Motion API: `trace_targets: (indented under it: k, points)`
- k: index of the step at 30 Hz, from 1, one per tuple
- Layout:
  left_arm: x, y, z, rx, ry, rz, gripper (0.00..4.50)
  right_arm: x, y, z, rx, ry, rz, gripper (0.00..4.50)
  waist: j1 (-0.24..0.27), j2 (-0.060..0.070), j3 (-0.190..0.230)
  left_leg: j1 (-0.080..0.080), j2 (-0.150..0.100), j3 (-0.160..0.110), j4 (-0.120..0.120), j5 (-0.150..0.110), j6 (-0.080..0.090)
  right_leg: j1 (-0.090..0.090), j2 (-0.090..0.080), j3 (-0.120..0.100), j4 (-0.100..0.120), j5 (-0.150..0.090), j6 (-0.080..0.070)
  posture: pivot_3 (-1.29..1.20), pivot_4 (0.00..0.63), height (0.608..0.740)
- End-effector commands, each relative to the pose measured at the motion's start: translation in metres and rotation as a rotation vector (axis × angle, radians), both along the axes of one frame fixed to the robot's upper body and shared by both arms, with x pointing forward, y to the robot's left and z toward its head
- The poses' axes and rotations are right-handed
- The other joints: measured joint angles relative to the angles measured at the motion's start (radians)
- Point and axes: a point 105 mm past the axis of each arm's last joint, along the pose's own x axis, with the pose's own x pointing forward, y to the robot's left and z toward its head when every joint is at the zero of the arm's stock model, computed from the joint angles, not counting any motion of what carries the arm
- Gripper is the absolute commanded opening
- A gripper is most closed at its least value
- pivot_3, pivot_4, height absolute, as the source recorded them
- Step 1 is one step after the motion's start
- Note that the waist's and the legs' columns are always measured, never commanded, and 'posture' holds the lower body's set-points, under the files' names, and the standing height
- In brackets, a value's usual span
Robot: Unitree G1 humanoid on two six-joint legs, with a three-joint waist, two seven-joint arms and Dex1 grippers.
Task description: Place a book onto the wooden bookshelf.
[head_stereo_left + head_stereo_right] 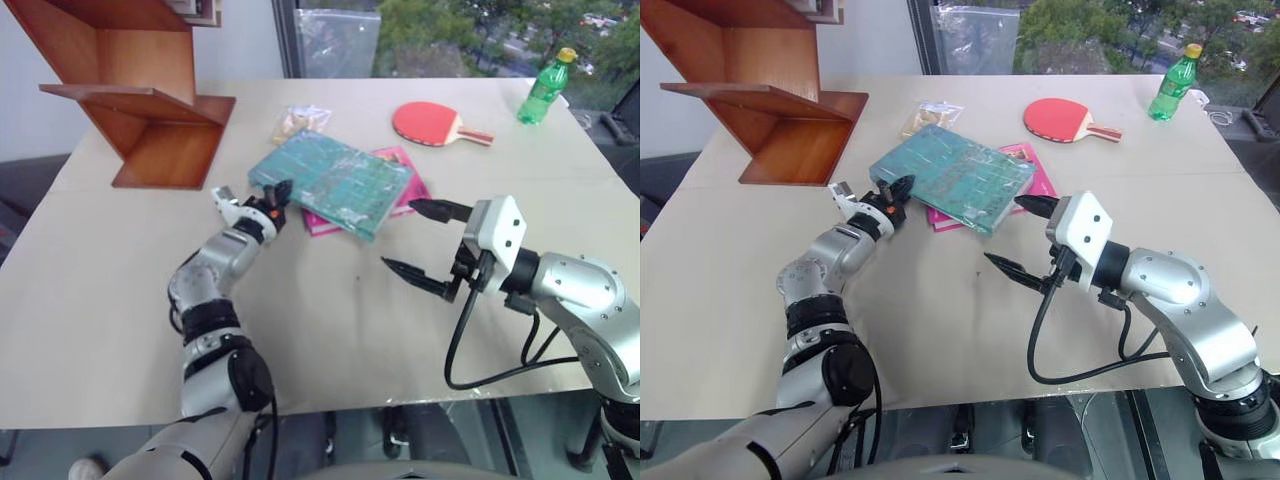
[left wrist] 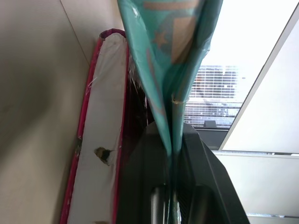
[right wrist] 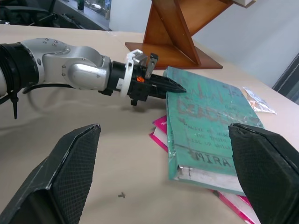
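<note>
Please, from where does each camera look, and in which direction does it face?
Head stereo pair: forward and down over the table; shows both arms.
Left wrist: along the left gripper, shut on the book.
Right wrist: along the open right gripper, toward book and wooden bookshelf.
Shared: the book.

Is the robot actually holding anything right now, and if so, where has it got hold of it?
Yes. The left gripper is shut on the near-left corner of the book, pinching its edge. The right gripper is open and holds nothing.
</note>
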Motion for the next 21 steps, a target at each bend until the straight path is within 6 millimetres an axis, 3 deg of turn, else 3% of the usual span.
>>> trace_targets:
  k: [1,5,8,14,16,18,21]
  points:
    - [-0.007,0.010,0.035,-0.023,-0.135,0.013,0.06,-0.005,0.002,0.007,0.014,-0.050,0.015,4.50,0.000,0.000,0.000,0.000,0.000,0.000,0.000,0.000,0.000,0.000,0.000,0.000,0.000,0.000,0.000,0.00,0.150,0.740]
    - [-0.018,0.015,0.073,0.052,-0.268,0.005,0.06,-0.004,0.002,0.008,0.021,-0.053,0.016,4.50,0.001,-0.001,0.001,-0.001,0.000,-0.001,0.000,0.000,0.000,0.000,0.000,-0.001,0.000,0.000,0.000,0.00,0.150,0.740]
    - [-0.032,0.018,0.116,0.269,-0.438,0.030,0.06,-0.003,0.000,0.007,0.028,-0.057,0.012,4.50,0.001,-0.002,0.001,-0.001,0.000,-0.001,0.000,0.000,0.000,0.000,0.000,-0.001,0.000,0.000,0.000,0.00,0.150,0.740]
    - [-0.078,0.016,0.206,0.960,-0.914,0.124,0.06,0.004,-0.012,0.016,0.074,-0.084,-0.007,4.50,0.002,-0.003,0.003,-0.001,0.000,0.000,-0.001,0.000,-0.001,0.000,0.001,-0.002,-0.002,0.000,0.000,0.00,0.150,0.740]
    - [-0.097,0.014,0.237,1.274,-1.122,0.198,0.06,0.008,-0.017,0.021,0.094,-0.095,-0.014,4.50,0.003,-0.003,0.003,-0.001,0.000,0.000,-0.001,0.000,-0.001,0.000,0.000,-0.002,-0.002,0.000,0.000,0.00,0.150,0.740]
    - [-0.111,0.010,0.257,1.642,-1.311,0.278,0.06,0.012,-0.019,0.023,0.105,-0.105,-0.016,4.50,0.001,-0.002,0.003,-0.002,0.000,0.001,-0.001,0.000,-0.001,-0.002,0.001,-0.003,-0.002,0.000,0.000,0.00,0.150,0.740]
    - [-0.120,0.007,0.266,2.063,-1.494,0.276,0.06,0.017,-0.021,0.027,0.113,-0.117,-0.009,4.50,0.001,0.000,0.004,-0.001,0.000,0.004,-0.004,0.000,-0.001,-0.003,0.001,-0.003,-0.002,0.000,0.000,0.00,0.150,0.740]
